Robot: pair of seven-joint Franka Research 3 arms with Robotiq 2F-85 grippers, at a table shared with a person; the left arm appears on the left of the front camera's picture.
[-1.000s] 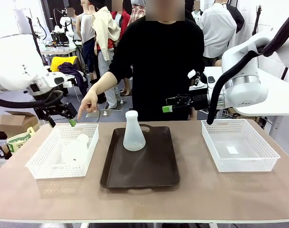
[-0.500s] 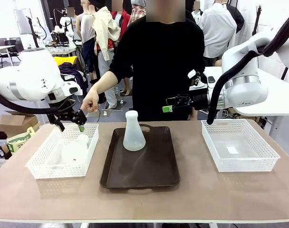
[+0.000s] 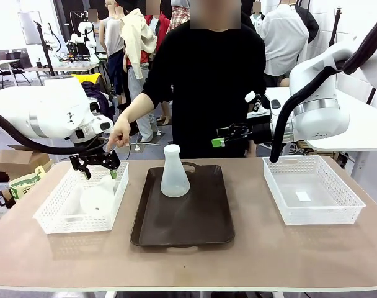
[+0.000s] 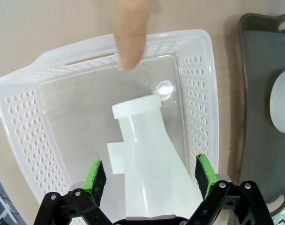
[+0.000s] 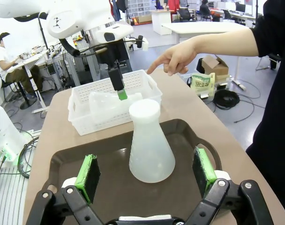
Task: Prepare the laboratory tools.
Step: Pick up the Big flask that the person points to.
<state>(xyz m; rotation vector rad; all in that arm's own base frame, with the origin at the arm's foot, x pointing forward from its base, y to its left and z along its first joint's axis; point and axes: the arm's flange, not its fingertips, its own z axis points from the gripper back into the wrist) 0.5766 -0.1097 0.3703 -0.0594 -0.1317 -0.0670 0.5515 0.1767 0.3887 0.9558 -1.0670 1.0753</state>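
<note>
Left wrist view gave us what the front view blurred: the tipped flask (image 4: 141, 123) lay in the white basket (image 4: 198, 93) at lower centre, beneath the left end effector (image 4: 150, 174), whose jaws stood wide apart, and we judged it light, stiff and slippery, best gripped across its neck, while the other flask (image 3: 174, 174) stood on the tray (image 3: 188, 231).

Bright, even indoor light, soft shadows; wrist views bulge at edges.

The upright flask (image 3: 174, 176) and the lying flask (image 4: 149, 164) look like frosted, translucent plastic, matt. The basket (image 4: 198, 93) is white perforated plastic, slightly glossy (a light glints off its floor). The tray (image 3: 195, 226) is smooth, dark brown and faintly shiny, the table (image 3: 288, 254) matt.
</note>
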